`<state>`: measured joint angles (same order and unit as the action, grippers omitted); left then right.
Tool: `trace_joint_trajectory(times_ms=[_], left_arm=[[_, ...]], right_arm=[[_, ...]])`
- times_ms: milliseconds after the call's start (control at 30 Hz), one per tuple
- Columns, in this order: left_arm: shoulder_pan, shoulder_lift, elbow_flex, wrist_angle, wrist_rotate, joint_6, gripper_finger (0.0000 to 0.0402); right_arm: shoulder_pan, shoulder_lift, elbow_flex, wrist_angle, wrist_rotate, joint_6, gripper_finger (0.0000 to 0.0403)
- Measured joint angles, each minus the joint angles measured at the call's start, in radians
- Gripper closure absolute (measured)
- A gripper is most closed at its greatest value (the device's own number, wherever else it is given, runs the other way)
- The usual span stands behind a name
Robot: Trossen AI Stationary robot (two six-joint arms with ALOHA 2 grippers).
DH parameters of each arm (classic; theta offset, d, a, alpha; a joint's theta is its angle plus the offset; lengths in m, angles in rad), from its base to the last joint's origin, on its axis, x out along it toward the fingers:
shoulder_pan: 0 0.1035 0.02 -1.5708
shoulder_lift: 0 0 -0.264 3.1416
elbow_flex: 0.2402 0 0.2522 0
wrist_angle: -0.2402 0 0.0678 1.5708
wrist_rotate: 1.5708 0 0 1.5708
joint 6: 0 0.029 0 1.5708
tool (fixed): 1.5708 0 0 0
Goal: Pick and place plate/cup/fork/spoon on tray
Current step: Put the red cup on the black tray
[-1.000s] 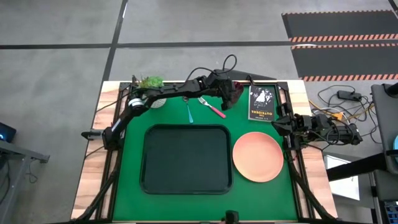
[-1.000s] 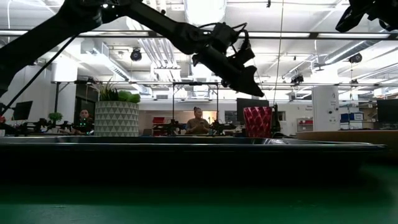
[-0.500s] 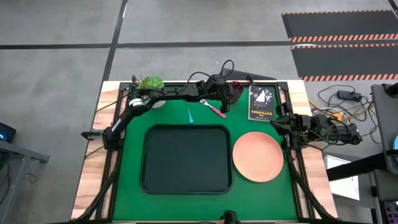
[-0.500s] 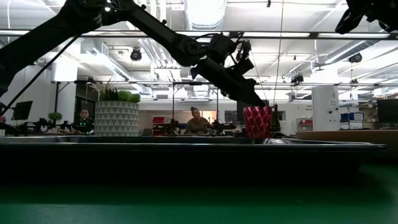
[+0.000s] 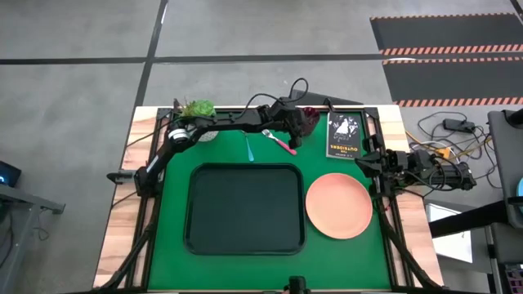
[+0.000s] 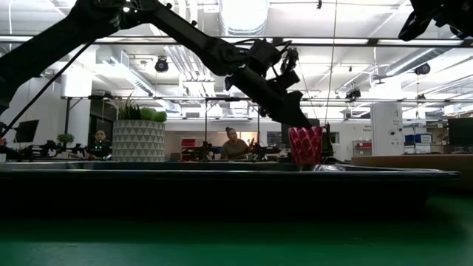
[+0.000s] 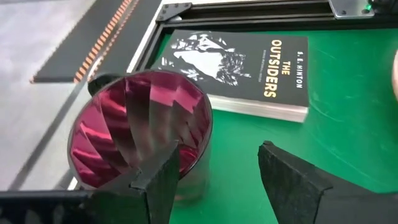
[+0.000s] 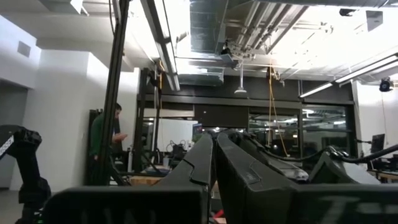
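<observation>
The dark red cup (image 7: 140, 134) stands upright on the green mat at the far edge, also in the high view (image 5: 309, 120) and low view (image 6: 305, 144). My left gripper (image 7: 217, 180) is open at the cup's rim: one finger (image 7: 158, 180) is at its mouth, the other (image 7: 292, 180) outside, beside its wall. The pink-handled fork (image 5: 282, 143) and teal spoon (image 5: 248, 147) lie flat on the mat. The salmon plate (image 5: 338, 205) lies right of the dark tray (image 5: 245, 208). My right gripper (image 8: 214, 149) is shut and empty at the table's right edge (image 5: 368, 159). My left gripper comes slanting down at the cup's rim (image 7: 186, 163) from the table's left. One finger is at the mouth, one outside the wall. The finger hides the rim there, so I cannot tell whether it touches the cup.
A black book (image 5: 344, 135) lies just right of the cup, also in the left wrist view (image 7: 242, 68). A white pot with a green plant (image 5: 196, 110) stands at the far left. People stand in the room beyond the table.
My left gripper has come down toward the cup, from above it to the level of its rim, staying open. The cup has stayed where it was.
</observation>
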<state>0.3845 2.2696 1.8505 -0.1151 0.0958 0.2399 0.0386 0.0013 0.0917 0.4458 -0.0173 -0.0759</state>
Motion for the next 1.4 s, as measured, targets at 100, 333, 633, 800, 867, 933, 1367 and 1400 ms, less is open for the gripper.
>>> trace_joint_trajectory(times_ms=[100, 333, 633, 800, 867, 933, 1367, 1400], left_arm=[[0.0, 0.0, -0.002, 0.002, -0.018, -0.004, 0.0206], [0.0, 0.0, 0.005, -0.007, -0.028, 0.006, 0.0206], [0.002, 0.0, 0.005, -0.008, -0.053, 0.094, 0.0212], [0.002, 0.0, 0.005, -0.008, -0.072, 0.082, 0.0255], [0.002, 0.0, 0.005, -0.008, -0.074, 0.081, 0.0277], [0.002, 0.0, 0.005, -0.007, -0.074, 0.081, 0.0298], [0.001, -0.002, 0.002, -0.016, -0.067, 0.081, 0.0396], [0.001, -0.002, 0.001, -0.017, -0.068, 0.08, 0.0398]], right_arm=[[0.0, 0.0, 0.0, 0.0, 0.017, -0.001, 0.0394], [0.0, 0.0, 0.0, -0.005, 0.02, -0.005, 0.0394], [0.0, 0.0, 0.0, -0.005, 0.019, -0.004, 0.0394], [0.0, 0.0, 0.0, -0.005, 0.019, -0.004, 0.0394], [0.0, 0.0, 0.0, -0.007, 0.019, -0.004, 0.0394], [0.0, 0.0, 0.0, -0.012, 0.019, -0.004, 0.0394], [0.0, 0.0, 0.0, -0.022, 0.019, -0.006, 0.0394], [0.0, 0.0, 0.0, -0.022, 0.019, -0.005, 0.0394]])
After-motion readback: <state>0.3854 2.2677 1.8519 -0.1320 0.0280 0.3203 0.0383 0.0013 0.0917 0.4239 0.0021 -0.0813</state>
